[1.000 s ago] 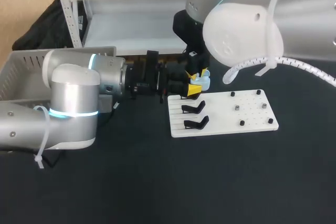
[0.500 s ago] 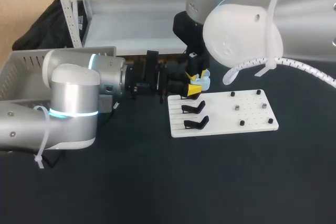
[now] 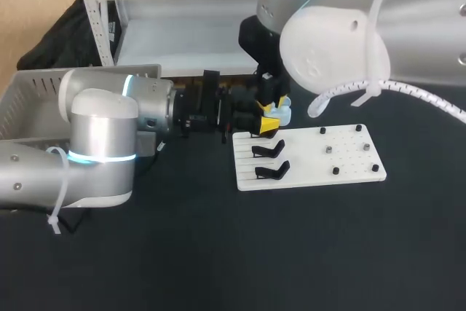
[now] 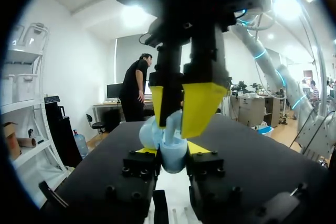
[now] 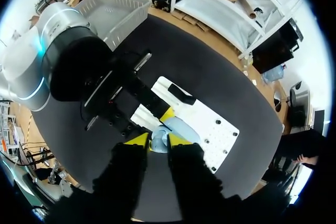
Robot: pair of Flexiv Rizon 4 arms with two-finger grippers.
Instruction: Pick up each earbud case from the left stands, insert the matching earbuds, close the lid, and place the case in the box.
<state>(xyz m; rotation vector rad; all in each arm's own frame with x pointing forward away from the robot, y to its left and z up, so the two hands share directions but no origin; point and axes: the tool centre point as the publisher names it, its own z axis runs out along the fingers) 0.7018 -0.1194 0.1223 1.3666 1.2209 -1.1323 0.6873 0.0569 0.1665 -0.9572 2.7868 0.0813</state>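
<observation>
We are judging the task early: above the table, with no case showing in the grey box, our left tool is clamping the light-blue earbud case at the white board's rear corner, our right tool is pinching its top, and boxing is remaining.

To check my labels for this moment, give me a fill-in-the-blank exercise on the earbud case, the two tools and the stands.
The left tool holds an earbud case that is light ____. The right tool comes down on that case from ____. On the white board, ____ black stands show with no case on them.
Missing words: blue; above; two.
</observation>
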